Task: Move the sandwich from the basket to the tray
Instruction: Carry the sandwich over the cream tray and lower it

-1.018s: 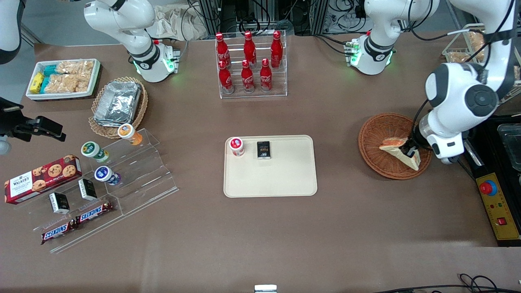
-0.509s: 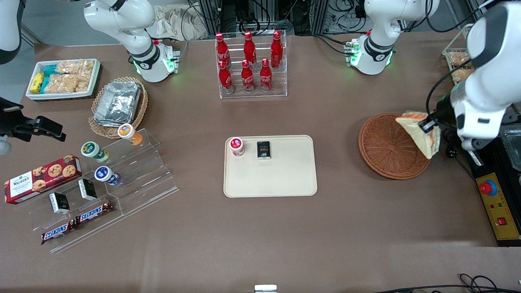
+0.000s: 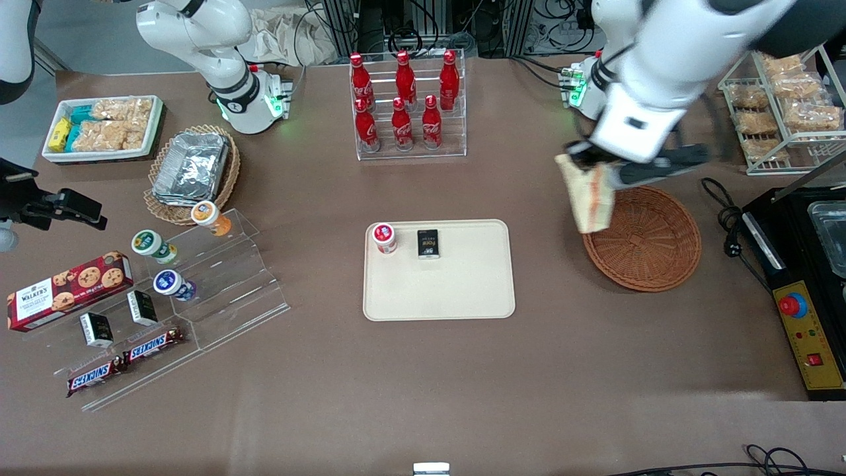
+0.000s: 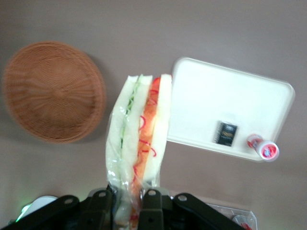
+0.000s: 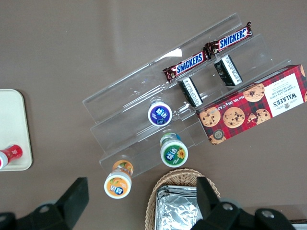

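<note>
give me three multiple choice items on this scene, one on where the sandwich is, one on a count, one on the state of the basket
1. Where is the sandwich?
A. lying in the basket
B. held in the tool, above the table beside the basket
C. lying on the tray

2. How many red bottles stand in the clear rack?
A. four
B. six
C. eight

3. What state is the reddish-brown basket in?
A. empty
B. holding a foil container
C. tipped over

Key:
1. B: the tool is shut on the sandwich's end, and it has not reached the tray.
2. B: two rows of three.
3. A: only bare weave shows inside.
</note>
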Tool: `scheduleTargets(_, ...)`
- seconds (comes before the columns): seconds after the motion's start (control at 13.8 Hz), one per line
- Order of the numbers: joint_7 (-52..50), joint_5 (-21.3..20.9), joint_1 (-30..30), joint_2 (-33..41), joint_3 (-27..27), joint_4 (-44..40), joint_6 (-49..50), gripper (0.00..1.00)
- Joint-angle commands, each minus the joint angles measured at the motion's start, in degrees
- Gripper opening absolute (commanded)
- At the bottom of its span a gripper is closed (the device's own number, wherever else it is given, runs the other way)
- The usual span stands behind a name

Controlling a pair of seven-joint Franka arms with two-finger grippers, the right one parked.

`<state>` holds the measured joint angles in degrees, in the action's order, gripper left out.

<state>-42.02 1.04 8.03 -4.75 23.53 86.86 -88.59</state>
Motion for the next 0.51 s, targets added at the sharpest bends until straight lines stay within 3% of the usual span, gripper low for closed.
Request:
scheduleTargets(0.0, -1.65, -4.96, 1.88, -6.73, 5.99, 1.63, -6.21, 0.0)
scheduleTargets(0.29, -9.38, -13.94, 6.47, -17.11, 6.0, 8.75, -25.44, 0.0)
scheduleTargets(0.44, -9.39, -15.97, 6.73, -21.15, 5.91, 9.29, -28.47, 0.0)
